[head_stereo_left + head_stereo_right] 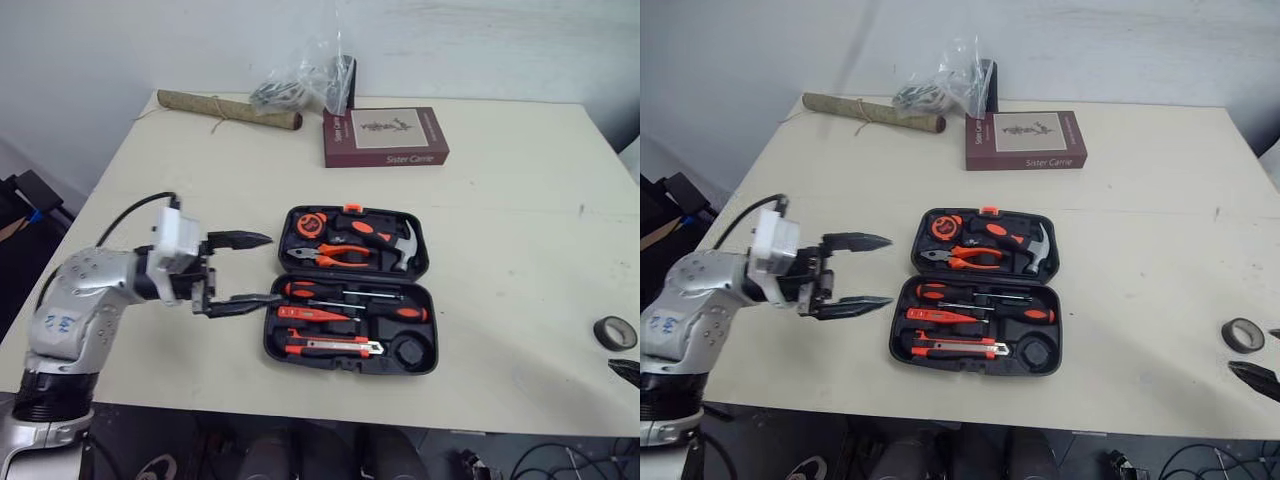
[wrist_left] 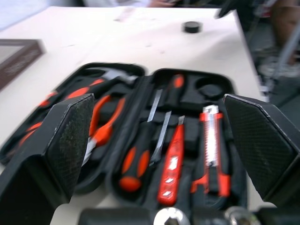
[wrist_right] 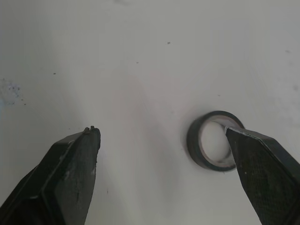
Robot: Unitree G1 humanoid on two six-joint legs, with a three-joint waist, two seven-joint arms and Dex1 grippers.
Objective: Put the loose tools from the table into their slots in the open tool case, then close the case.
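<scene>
Tape roll [image 3: 213, 140] was one of the loose items found, lying flat on the counter [image 1: 500, 200] far to the right, near the counter's near edge and well apart from the tool case [image 1: 345, 362]. The case lay open at centre, and a round slot [image 1: 410, 350] at its near right corner stood empty.

The right gripper [image 3: 160, 133] hovered over the roll with its fingers spread wide. The roll sat against one finger rather than midway between the two. Judged risk: closing from this offset would likely shove the roll sideways or pinch only its rim, and a smooth ring so near the edge could skid off the counter.

The left gripper [image 1: 272, 268] was held just left of the case, fingers apart and empty. Judged risk: any forward drift could nudge the case and shift the slot. A roll seated askew would probably keep the lid from shutting.
</scene>
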